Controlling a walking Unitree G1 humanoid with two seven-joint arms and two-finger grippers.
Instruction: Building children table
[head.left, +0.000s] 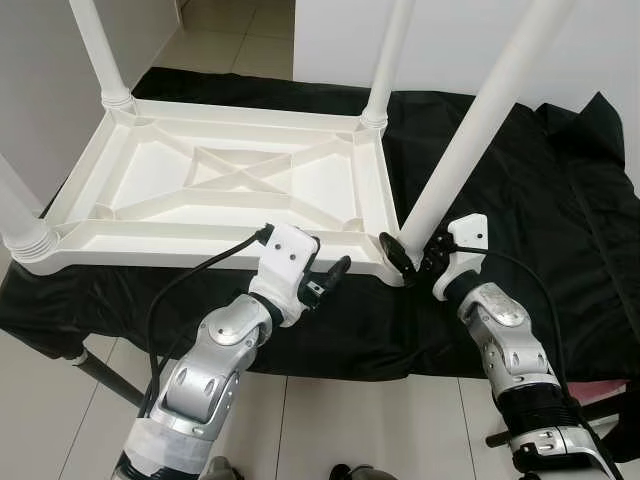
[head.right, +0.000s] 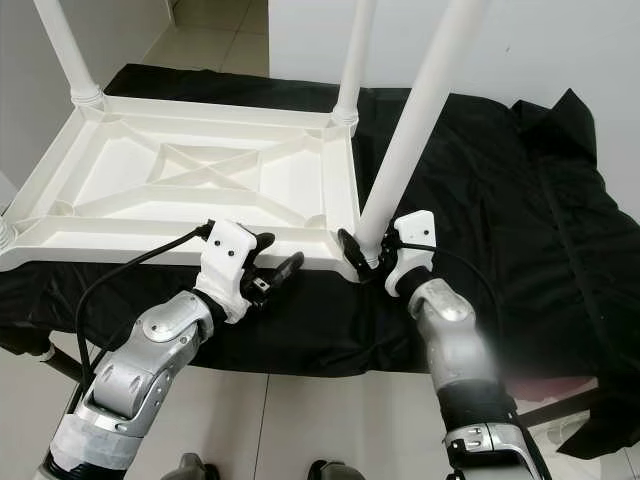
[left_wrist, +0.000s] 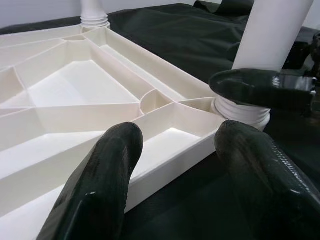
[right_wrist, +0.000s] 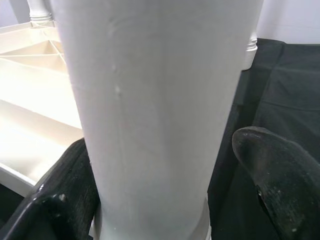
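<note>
**Q:** What lay in front of you at that moment?

**A:** A bench draped in a black cloth (head.left: 520, 190), standing on pale floor tiles (head.left: 340, 420). On the cloth the white tabletop (head.left: 240, 185) lay upside down, ribbed underside facing up, covering the bench's left part and reaching close to its near edge. Three legs already stood up from its corners: the far left leg (head.left: 100, 50), the far right leg (head.left: 390, 55) and the near left leg (head.left: 18, 215).

**Q:** And the fourth?

**A:** The fourth leg (head.left: 480, 120) was at the tabletop's near right corner, its threaded foot down at the corner socket and its shaft leaning away up to the right.

**Q:** What were your hands doing?

**A:** My right gripper (head.left: 412, 256) was open around the foot of that leg, one black finger on each side; from the right wrist camera the white shaft sat between my fingers (right_wrist: 272, 175). My left gripper (head.left: 325, 277) was just off the tabletop's near edge, a little left of that corner. Its fingers (left_wrist: 100, 185) were spread apart and held nothing; one lay over the rim, the other over the cloth.

**Q:** Did the left one touch the tabletop?

**A:** I couldn't tell.
</note>
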